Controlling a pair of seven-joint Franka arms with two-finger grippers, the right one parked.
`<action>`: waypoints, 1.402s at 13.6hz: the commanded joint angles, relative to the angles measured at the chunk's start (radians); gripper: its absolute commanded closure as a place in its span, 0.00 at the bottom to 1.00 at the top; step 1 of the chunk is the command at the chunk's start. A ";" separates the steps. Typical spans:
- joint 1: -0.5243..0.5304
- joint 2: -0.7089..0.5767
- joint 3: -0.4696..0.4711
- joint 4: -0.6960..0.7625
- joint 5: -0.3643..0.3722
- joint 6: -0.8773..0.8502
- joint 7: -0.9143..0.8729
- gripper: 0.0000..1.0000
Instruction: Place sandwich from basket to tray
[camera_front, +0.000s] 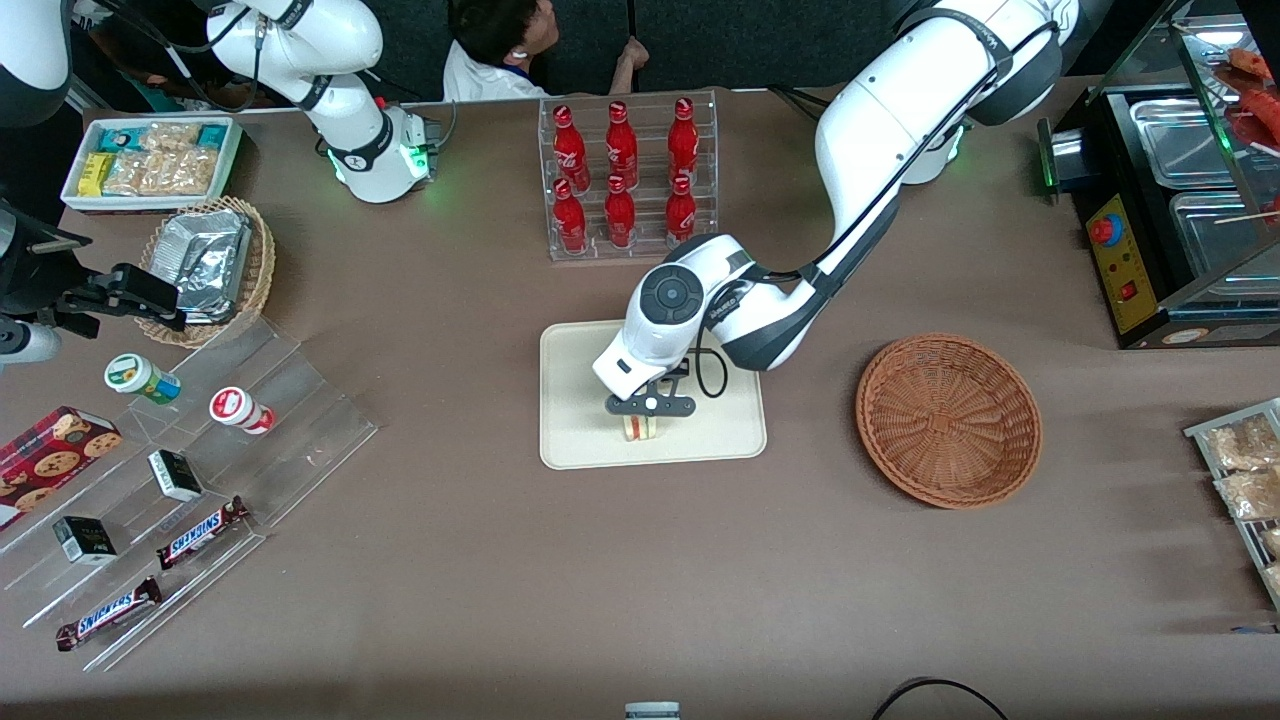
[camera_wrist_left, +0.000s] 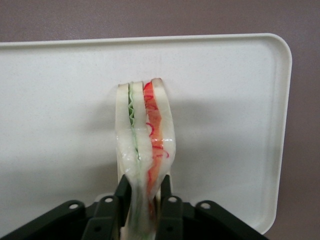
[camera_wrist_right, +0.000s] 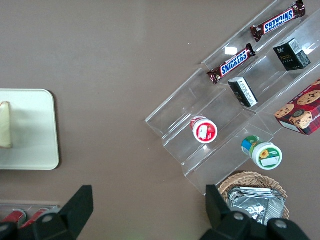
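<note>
Sandwich (camera_wrist_left: 142, 135) placement nears its end: on the counter (camera_front: 500, 560), the tray (camera_front: 580, 440) lies at nine o'clock from the emptied basket (camera_front: 948, 420). Over the tray, the tool (camera_front: 648, 418) pinches the sandwich upright, apparently for setting down. The wrist view shows bread squeezed between its fingers (camera_wrist_left: 122, 197).

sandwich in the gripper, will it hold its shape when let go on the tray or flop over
The sandwich looks soft: its layers pinch in where the gripper is shut on it. It stands on its narrow edge over the tray, so it may tip flat once released. Its glossy surface suggests some slip.
</note>
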 joint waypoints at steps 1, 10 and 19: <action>-0.015 0.010 0.006 0.018 0.025 -0.024 -0.029 0.01; 0.107 -0.257 0.003 0.086 -0.058 -0.378 -0.027 0.01; 0.400 -0.547 0.004 0.086 -0.152 -0.719 0.122 0.01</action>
